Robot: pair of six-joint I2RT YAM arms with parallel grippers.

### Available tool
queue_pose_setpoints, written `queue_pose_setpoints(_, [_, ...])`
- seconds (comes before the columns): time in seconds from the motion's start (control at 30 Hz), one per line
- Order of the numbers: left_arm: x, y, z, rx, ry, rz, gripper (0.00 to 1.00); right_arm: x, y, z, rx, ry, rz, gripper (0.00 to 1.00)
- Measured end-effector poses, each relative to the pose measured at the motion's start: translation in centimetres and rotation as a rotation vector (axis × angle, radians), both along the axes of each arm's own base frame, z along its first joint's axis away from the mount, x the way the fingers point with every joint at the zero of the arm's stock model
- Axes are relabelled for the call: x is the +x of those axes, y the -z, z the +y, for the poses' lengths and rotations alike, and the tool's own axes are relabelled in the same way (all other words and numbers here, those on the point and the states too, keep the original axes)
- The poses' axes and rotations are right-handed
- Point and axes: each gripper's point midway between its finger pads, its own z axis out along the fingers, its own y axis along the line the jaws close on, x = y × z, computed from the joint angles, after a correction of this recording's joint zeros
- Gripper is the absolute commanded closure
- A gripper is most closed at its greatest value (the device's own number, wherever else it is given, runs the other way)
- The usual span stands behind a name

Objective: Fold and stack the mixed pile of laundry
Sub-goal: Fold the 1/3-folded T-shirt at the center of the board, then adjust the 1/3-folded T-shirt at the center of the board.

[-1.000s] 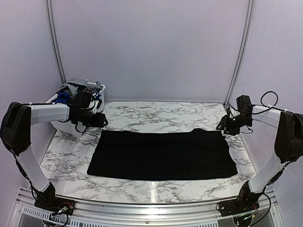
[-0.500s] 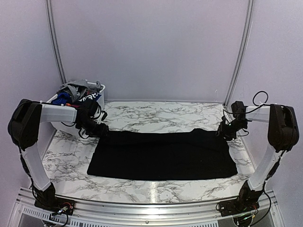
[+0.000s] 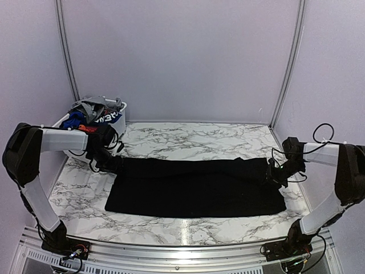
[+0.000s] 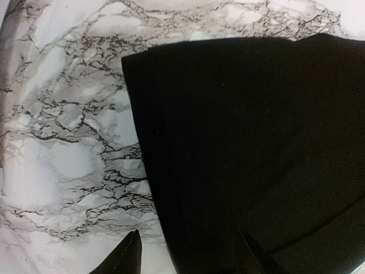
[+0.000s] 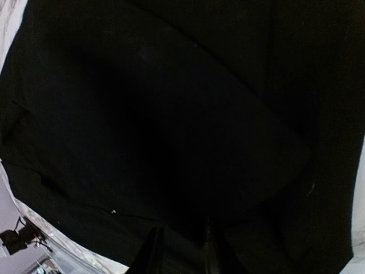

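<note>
A large black garment (image 3: 194,185) lies spread flat across the marble table. My left gripper (image 3: 109,164) is down at its far left corner. In the left wrist view the jaws (image 4: 190,257) stand open and straddle the garment's (image 4: 256,114) edge, one finger on bare marble and one over the cloth. My right gripper (image 3: 275,171) is over the garment's right end, in front of the far corner. Its fingers (image 5: 179,251) stand close together over the black cloth (image 5: 171,114), and whether cloth is pinched between them is too dark to see. The rest of the laundry pile (image 3: 91,107), in grey, blue and orange-red, sits in a basket.
The white basket (image 3: 122,106) stands at the far left corner of the table, just behind my left arm. Purple walls enclose the table on three sides. Bare marble (image 3: 194,140) shows beyond the garment.
Both grippers have come down and nearer, the left one to the garment's far left corner, the right one over its right end. The right jaws have narrowed a lot; the left jaws only slightly.
</note>
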Motion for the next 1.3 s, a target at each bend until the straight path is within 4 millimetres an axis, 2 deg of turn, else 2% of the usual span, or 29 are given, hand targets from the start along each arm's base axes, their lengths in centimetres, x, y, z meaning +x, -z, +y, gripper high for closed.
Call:
queue_pose_setpoints(0.13, [0.4,-1.8,-0.1,-0.014,0.006,-0.052,0.40,-0.1,-1.7,1.0,0.017,-0.035,-0.056,0.53])
queue_pose_setpoints(0.23, [0.7,-2.6,-0.6,-0.028,0.017,-0.075,0.37,0.8,-3.2,1.1,0.014,-0.053,-0.112,0.41])
queue_pose_setpoints(0.37, [1.3,-3.6,-1.7,-0.050,0.043,-0.104,0.34,5.2,-6.9,0.9,-0.005,-0.062,-0.267,0.39])
queue_pose_setpoints(0.43, [2.0,-4.3,-2.4,-0.062,0.053,-0.124,0.33,7.5,-7.9,0.9,-0.008,-0.067,-0.314,0.38])
queue_pose_setpoints(0.5, [2.8,-5.3,-3.3,-0.081,0.067,-0.154,0.26,9.5,-7.7,0.9,-0.012,-0.076,-0.331,0.37])
queue_pose_setpoints(0.57, [3.5,-6.2,-4.5,-0.099,0.091,-0.182,0.24,10.5,-6.4,1.2,-0.012,-0.089,-0.311,0.37])
queue_pose_setpoints(0.83, [4.8,-7.5,-9.6,-0.151,0.190,-0.230,0.23,11.7,-0.9,4.5,0.004,-0.177,-0.196,0.32])
queue_pose_setpoints(0.97, [4.8,-7.3,-11.0,-0.162,0.217,-0.231,0.22,12.7,0.4,5.6,0.009,-0.222,-0.183,0.48])
queue_pose_setpoints(1.13, [4.5,-7.4,-12.9,-0.178,0.257,-0.238,0.22,11.7,-1.1,8.0,0.077,-0.304,-0.204,0.58])
queue_pose_setpoints(1.3, [3.6,-7.1,-15.0,-0.201,0.310,-0.238,0.21,7.7,-4.9,10.8,0.164,-0.400,-0.260,0.62])
